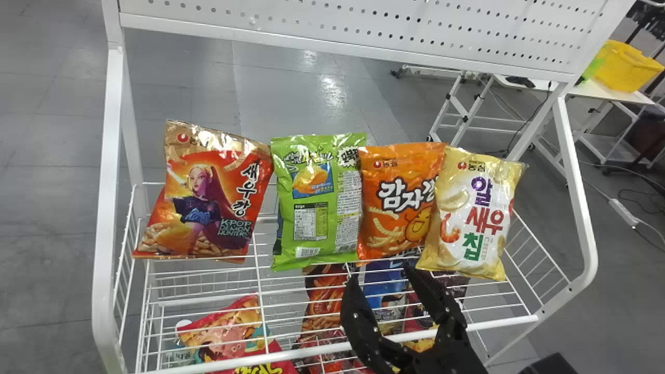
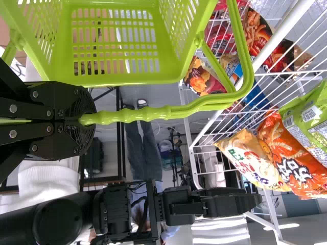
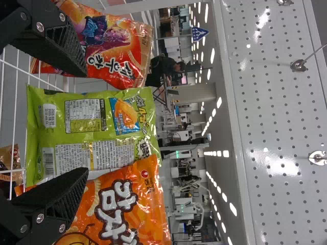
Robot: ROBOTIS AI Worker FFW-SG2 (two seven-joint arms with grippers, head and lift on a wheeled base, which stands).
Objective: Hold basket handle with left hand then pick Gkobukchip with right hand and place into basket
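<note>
A green snack bag (image 1: 319, 202), most likely the Gkobukchip of the task, stands upright, its small-print side outward, on a white wire rack (image 1: 291, 355) between a red bag (image 1: 205, 192) and an orange bag (image 1: 397, 200), whose edge overlaps it. A pale yellow bag (image 1: 470, 213) ends the row.

The left gripper (image 2: 84, 120) is clamped on the handle (image 2: 153, 113) of a lime-green basket (image 2: 117, 79) beside the rack, a grip that leaves the basket's top clear to receive the snack. The right gripper (image 1: 382, 276) holds nothing, its two fingers spread wide in front of the row, apparently so that the bag can fit between them.

In the right wrist view they straddle the green bag but also reach over part of the orange one; a small shift toward the red bag would probably centre the grasp. With the basket secured and the snack on the rack, the pick comes next. The crinkly film could slip, or the overlapping neighbour could be dragged along, so a firm, square pinch seems wise.
</note>
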